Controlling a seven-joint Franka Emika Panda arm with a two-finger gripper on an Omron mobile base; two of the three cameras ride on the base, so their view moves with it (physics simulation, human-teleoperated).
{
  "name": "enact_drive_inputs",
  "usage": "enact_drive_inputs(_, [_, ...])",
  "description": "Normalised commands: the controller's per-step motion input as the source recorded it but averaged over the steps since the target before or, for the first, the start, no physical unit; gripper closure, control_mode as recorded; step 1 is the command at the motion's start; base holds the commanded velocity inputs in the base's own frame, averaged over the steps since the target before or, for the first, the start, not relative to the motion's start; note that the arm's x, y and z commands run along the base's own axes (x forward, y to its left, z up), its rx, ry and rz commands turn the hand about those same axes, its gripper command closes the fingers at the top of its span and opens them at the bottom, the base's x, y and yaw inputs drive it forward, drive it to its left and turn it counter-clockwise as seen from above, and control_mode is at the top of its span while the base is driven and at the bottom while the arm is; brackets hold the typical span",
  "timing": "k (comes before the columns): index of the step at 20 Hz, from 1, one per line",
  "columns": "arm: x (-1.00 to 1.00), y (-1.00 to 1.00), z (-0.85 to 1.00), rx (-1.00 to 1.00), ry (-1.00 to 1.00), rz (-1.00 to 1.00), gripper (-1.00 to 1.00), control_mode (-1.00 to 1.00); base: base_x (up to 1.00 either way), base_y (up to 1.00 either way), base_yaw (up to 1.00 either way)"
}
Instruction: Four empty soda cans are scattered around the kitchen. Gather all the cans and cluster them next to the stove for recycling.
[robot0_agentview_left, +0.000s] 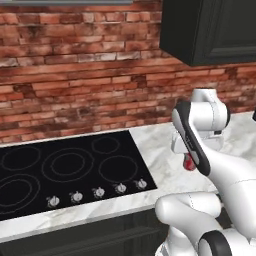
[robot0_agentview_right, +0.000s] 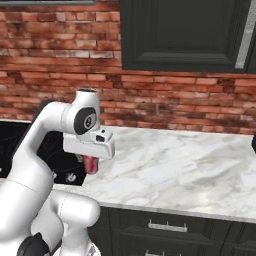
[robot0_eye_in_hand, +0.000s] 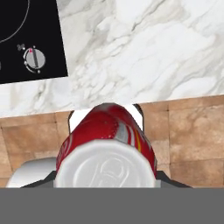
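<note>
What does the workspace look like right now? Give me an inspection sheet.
Surface: white marble counter beside the stove, bare where it shows.
Job's things: one red can held in the end effector, above the counter edge right of the stove; black cooktop with silver knobs along its front.
Clutter: nothing seen.
End effector: shut on the can, hanging over the counter's front edge near the stove's right corner.
Cables: nothing seen.
Surroundings: red brick wall, dark upper cabinet, dark drawers under the counter, tiled floor below.

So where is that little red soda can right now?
The red cylindrical soda can hangs in the gripper, above the marble counter's front edge, just right of the black glass stove.
</note>
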Motion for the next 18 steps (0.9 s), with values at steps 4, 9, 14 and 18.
enact_drive_inputs(4, [0.00,0.00,0.00,0.00,0.00,0.00,1.00,1.00,0.37,0.17,-0.08])
enact_drive_inputs(9, [0.00,0.00,0.00,0.00,0.00,0.00,1.00,1.00,0.42,0.13,0.09])
enact_drive_inputs(14, [0.00,0.00,0.00,0.00,0.00,0.00,1.00,1.00,0.55,0.26,0.21])
enact_drive_inputs(18, [0.00,0.00,0.00,0.00,0.00,0.00,1.00,1.00,0.56,0.19,0.06])
